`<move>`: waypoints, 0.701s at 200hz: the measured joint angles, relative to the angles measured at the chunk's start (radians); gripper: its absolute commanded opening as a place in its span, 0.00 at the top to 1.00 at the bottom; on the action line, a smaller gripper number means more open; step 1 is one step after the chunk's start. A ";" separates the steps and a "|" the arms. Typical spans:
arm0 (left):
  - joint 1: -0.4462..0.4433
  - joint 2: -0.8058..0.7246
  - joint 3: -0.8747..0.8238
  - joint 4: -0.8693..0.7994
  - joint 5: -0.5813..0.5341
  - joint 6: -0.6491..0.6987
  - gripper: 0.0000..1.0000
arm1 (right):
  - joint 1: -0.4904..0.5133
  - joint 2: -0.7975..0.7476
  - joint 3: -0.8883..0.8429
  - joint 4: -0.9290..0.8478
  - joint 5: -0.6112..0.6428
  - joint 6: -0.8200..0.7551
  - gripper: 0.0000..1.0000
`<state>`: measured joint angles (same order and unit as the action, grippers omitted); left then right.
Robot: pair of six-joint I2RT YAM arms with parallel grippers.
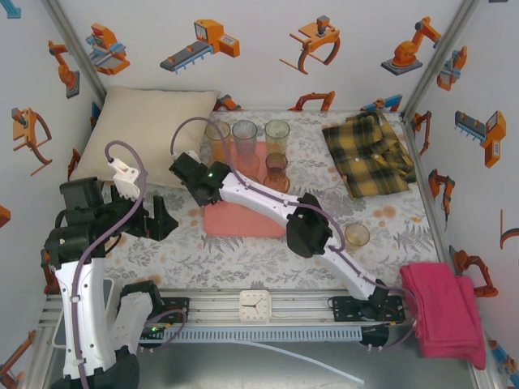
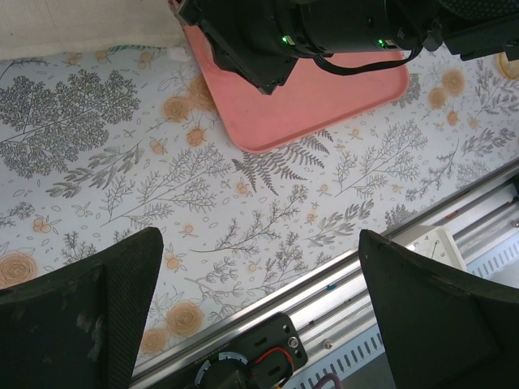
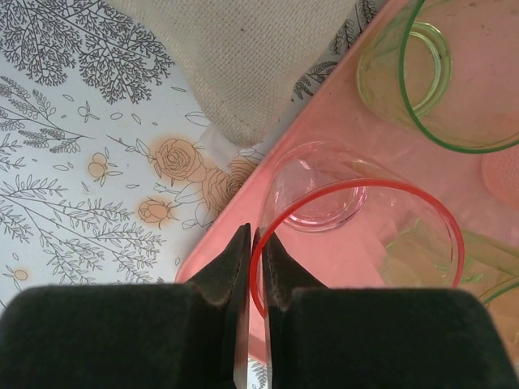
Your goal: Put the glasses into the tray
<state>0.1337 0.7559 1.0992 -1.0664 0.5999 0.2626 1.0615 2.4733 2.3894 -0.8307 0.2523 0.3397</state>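
Four glasses (image 1: 245, 136) crowd the tray's (image 1: 243, 220) far edge from above; a fifth glass (image 1: 357, 235) sits off its right side. Left wrist — left gripper (image 2: 259, 243) gapes empty. Right wrist — right gripper (image 3: 254, 237) pinches the upright pink glass's (image 3: 324, 207) rim, inside the tray's left edge.

The tray (image 1: 243, 220) is flat and salmon-pink, with rounded corners. At its far end four glasses stand upright close together: an orange glass (image 1: 217, 136), a pale grey glass (image 1: 245, 138), a green glass (image 1: 277, 132) and, nearer, a smoky brown glass (image 1: 276, 172) (whether all four rest on the tray cannot be told). An amber glass (image 1: 357, 235) stands alone, off the tray and well apart to its right. Up close, a red-rimmed pink glass (image 3: 324, 203) stands on the tray near its edge, just beside a green-rimmed glass (image 3: 405, 77).
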 measured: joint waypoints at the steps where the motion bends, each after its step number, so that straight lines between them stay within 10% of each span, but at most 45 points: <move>1: 0.000 0.000 0.000 0.000 0.000 0.000 0.00 | 0.000 0.000 0.000 0.000 0.000 0.000 0.86; 140: 0.000 0.000 0.000 0.000 0.000 0.000 0.00 | -0.005 0.014 0.035 -0.003 -0.003 -0.005 0.63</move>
<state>0.1337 0.7559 1.0992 -1.0668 0.5999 0.2626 1.0561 2.4878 2.4245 -0.8337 0.2497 0.3351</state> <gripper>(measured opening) 0.998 0.358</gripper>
